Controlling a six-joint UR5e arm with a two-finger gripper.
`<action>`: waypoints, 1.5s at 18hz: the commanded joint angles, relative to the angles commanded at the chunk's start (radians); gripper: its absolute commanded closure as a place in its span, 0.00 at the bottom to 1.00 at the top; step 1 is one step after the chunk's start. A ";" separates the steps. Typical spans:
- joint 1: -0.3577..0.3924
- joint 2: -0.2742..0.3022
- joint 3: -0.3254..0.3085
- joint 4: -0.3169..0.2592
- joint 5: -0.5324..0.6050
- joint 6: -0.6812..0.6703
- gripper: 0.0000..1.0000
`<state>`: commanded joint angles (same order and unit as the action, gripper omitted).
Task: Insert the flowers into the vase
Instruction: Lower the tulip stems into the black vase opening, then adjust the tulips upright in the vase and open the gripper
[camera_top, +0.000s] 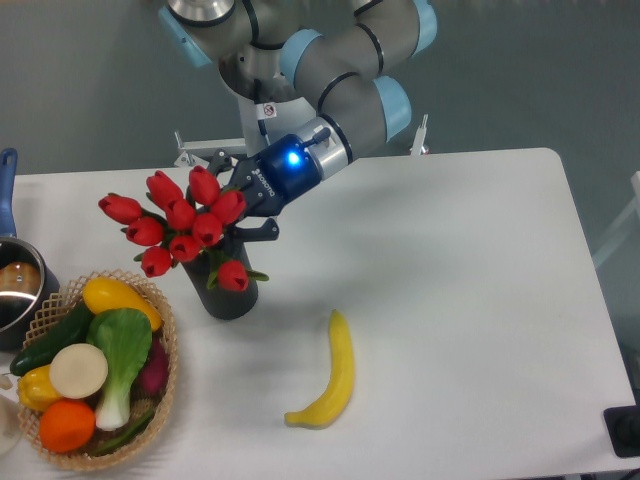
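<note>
The flowers (180, 225), a bunch of red tulip buds with green stems, stand in the dark grey vase (230, 292) at the left middle of the table. The buds spread wider than the vase mouth and lean to the left. My gripper (238, 196) is right behind the bunch, above the vase. Its jaws are closed round the stems, behind the buds. The stems are mostly hidden by the buds.
A yellow banana (330, 375) lies on the white table (450, 280) in front of the vase, to its right. A wicker basket (166, 335) of vegetables and fruit stands at the front left. A steel pot (15, 290) with a blue handle (8, 170) is at the left edge.
</note>
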<state>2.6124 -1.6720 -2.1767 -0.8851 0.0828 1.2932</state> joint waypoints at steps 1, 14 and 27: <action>0.000 -0.003 0.000 0.000 0.002 0.000 0.16; 0.049 0.037 -0.028 -0.002 0.196 0.002 0.00; 0.061 0.244 -0.064 -0.012 0.612 0.002 0.00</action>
<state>2.6737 -1.4282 -2.2412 -0.8974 0.6948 1.2947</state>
